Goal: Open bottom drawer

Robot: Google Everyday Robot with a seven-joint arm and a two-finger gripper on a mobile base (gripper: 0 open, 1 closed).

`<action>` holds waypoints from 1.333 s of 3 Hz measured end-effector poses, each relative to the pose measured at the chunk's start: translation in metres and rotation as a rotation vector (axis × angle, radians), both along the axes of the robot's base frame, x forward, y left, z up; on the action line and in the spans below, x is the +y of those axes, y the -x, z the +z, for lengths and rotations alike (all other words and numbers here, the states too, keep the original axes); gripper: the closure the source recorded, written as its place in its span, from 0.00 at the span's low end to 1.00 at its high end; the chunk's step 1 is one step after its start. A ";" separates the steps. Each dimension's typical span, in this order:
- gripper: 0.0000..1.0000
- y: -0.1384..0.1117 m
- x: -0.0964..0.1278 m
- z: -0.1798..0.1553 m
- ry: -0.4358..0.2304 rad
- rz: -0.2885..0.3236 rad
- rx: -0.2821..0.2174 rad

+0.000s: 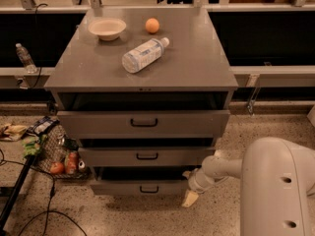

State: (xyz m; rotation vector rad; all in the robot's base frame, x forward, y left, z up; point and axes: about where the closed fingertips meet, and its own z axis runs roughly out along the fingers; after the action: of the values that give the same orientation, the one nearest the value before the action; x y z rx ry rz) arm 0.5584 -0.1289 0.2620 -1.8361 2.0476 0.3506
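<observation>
Camera view
Desk (197,63): grey, with three drawers in its front, all standing partly out; seen from above and in front.
Bottom drawer (118,187): lowest of the three, just above the floor; front drawn a little forward, with a dark gap above it; small black handle (148,189) at mid-front.
Claw (190,196): low by the right end of the Bottom drawer's front, near the floor; whether it touched the drawer could not be told, but it was released.
Arm (275,191): white and bulky, filling the lower right corner.
Desk top: bowl (107,28) at back left; orange (152,25) beside it on the right; bottle (143,55) lying on its side nearer the front.
Floor, left: basket (56,154) of food items, beside the drawers.
</observation>
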 end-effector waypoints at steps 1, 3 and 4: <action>0.00 -0.012 0.002 -0.006 -0.046 -0.005 -0.043; 0.00 -0.034 0.008 -0.050 -0.124 -0.014 -0.044; 0.00 -0.039 0.010 -0.068 -0.142 -0.016 -0.023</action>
State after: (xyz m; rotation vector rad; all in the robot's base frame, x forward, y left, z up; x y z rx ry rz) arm 0.5976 -0.1194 0.1939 -1.7306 1.9676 0.4559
